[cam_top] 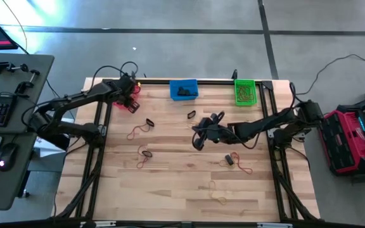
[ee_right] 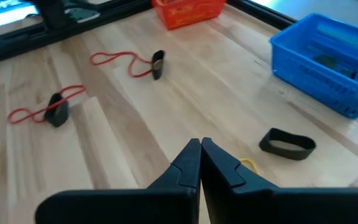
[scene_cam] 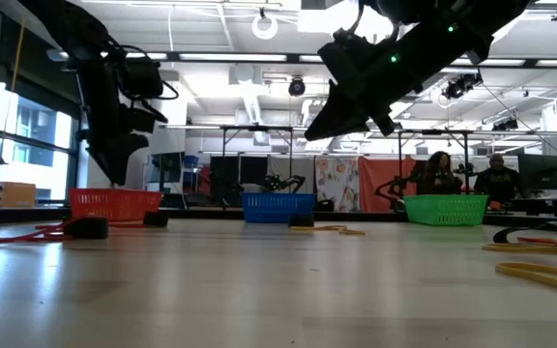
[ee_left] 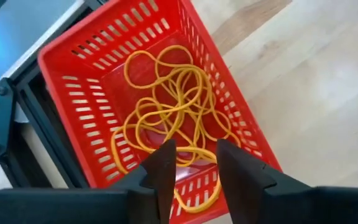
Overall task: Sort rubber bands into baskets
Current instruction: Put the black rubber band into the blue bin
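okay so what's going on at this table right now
A two-armed robot is sorting rubber bands into three baskets at the table's far edge. The left gripper hangs over the red basket, fingers parted and empty, above a tangle of yellow bands inside. The right gripper is shut, holding nothing, over mid-table near a loose black band. More red and black bands lie scattered on the wood.

L claw (ee_left: 191,163) parted, R claw (ee_right: 200,163) closed.

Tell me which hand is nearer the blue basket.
The right hand, though not by much. It hangs shut over mid-table, below the blue basket in the high view. The left hand is open over the red basket, off to the side.
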Controlling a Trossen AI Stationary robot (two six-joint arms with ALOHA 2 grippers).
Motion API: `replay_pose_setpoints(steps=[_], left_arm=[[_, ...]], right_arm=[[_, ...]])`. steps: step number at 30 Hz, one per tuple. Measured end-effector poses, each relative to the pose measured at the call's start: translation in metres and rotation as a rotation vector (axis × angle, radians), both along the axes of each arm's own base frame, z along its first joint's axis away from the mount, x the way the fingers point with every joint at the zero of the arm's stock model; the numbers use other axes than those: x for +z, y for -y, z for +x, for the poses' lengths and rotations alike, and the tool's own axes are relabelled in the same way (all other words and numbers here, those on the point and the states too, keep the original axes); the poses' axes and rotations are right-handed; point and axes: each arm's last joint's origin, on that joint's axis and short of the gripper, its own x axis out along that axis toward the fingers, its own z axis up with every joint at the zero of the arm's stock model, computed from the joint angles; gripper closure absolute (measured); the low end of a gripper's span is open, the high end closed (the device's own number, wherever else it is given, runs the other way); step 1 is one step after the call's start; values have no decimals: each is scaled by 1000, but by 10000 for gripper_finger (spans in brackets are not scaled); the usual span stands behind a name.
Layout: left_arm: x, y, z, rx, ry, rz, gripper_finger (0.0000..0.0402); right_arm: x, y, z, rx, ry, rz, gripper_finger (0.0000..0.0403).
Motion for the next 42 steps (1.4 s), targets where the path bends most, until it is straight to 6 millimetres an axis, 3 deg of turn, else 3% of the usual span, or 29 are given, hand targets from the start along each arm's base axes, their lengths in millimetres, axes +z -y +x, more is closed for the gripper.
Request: replay_pose_setpoints(steps=[7, 14, 19, 24, 29, 34, 42], left_arm=[[13, 9, -1, -31, 41, 44, 259], [35, 36, 6, -143, 150, 130, 254], [51, 60, 15, -341, 272, 163, 264], [60, 84, 25, -634, 374, 136, 278], [59, 98, 33, -767, 408, 66, 292], [49, 107, 43, -878, 387, -31, 322], [23, 106, 61, -940, 263, -117, 339]], right_arm=[[1, 14, 2, -8, 3, 2, 403], [10, 6, 6, 50, 58, -119, 403], [12, 0, 10, 143, 94, -134, 403], [-1, -3, 18, 201, 96, -120, 403], [-15, -4, 22, 176, 69, -127, 403], [-15, -14, 21, 190, 68, -136, 403], [-14, -33, 18, 251, 53, -174, 403]])
